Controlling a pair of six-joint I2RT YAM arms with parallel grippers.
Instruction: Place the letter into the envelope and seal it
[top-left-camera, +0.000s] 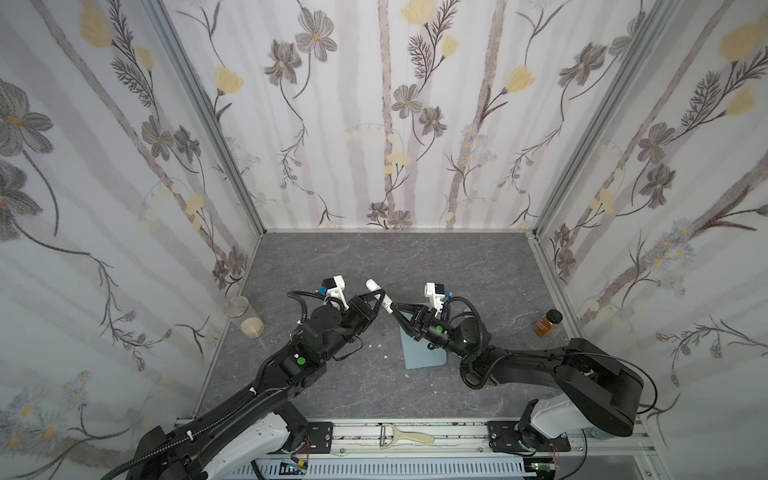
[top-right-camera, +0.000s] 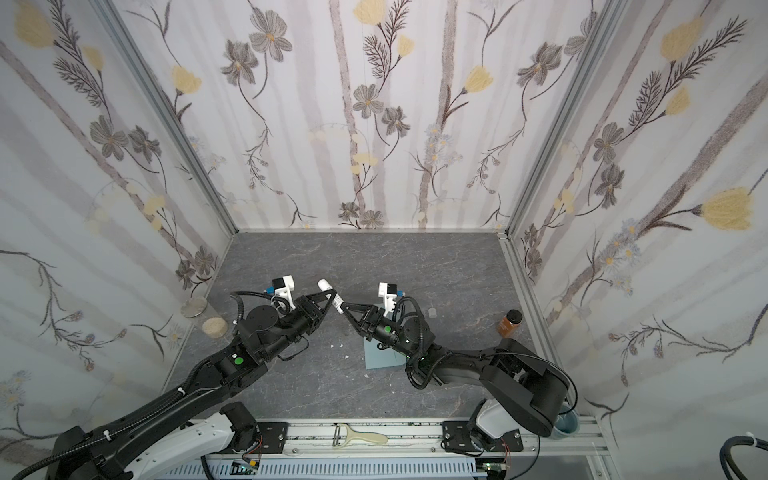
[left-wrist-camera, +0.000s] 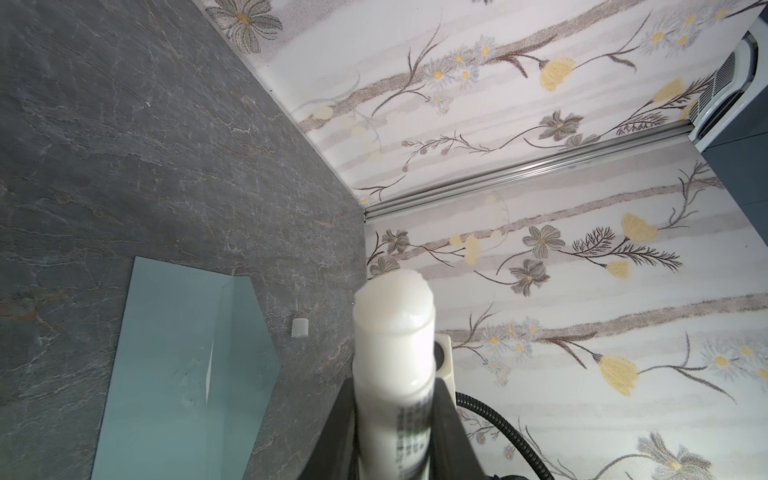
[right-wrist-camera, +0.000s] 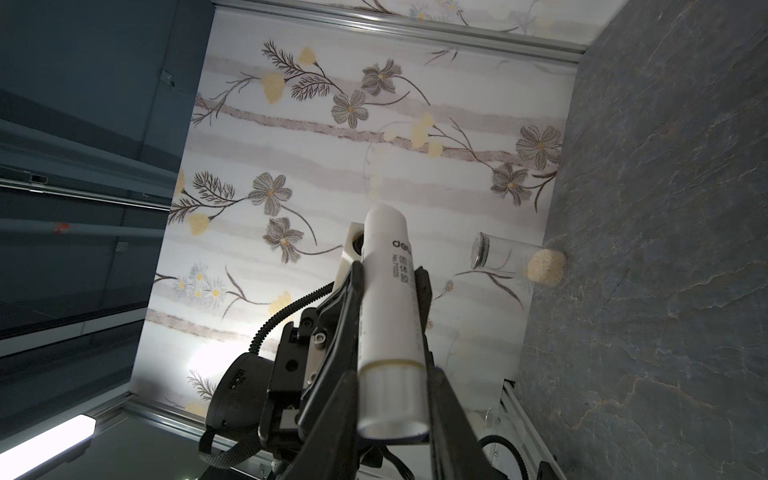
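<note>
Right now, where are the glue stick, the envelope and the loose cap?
glue stick (left-wrist-camera: 392, 357): left wrist view, white barrel.
envelope (left-wrist-camera: 166, 353): left wrist view, blue-grey face.
cap (left-wrist-camera: 299, 327): left wrist view, its side.

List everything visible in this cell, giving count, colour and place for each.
glue stick: one, white, uncapped, held in the air between both grippers
cap: one, pale, on the table beside the right arm's wrist
envelope: one, blue-grey, flat on the table, partly under the right gripper
jar: one, clear glass with metal lid and pale filling, by the left wall
bottle: one, amber with black cap, by the right wall
peeler: one, cream, on the front rail
scraps: a few, white, on the table between the arms
cup: one, grey-blue, front right corner
table: one, grey stone pattern
left gripper: one, black, shut on the stick's body
right gripper: one, black, shut on the stick's base end
</note>
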